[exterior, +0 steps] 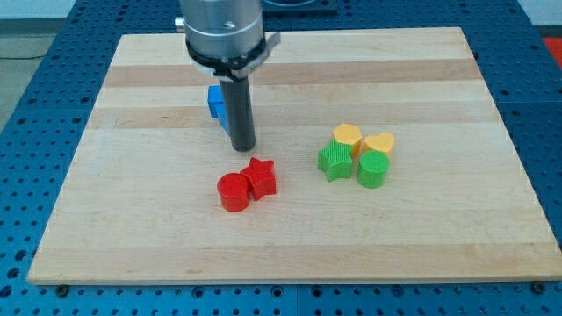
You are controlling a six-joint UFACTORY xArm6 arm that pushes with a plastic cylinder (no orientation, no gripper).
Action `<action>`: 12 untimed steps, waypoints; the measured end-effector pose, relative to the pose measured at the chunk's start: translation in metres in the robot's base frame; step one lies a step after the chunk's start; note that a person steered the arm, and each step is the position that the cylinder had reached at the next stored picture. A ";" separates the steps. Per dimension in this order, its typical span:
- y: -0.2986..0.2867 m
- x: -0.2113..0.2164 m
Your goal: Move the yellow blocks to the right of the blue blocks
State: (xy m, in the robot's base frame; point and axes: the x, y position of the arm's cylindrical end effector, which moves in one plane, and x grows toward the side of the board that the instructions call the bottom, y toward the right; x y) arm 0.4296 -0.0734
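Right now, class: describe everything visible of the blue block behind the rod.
Only a small part of the blue block shows; the dark rod hides the rest, so its shape cannot be told. It looks like matte plastic with straight edges, resting on the wooden board toward the view's top left. My tip sits just below-right of it; contact cannot be told.

I see a smooth pale wood board (290, 237), matt ribbed plastic blocks, and a dark matt rod under a metal collar (223, 31).

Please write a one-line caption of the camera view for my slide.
My tip beside a half-hidden blue block on the wooden board; two yellow blocks sit rightward, touching green ones.
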 end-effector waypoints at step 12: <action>0.151 0.031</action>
State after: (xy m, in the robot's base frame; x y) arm 0.4604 0.0779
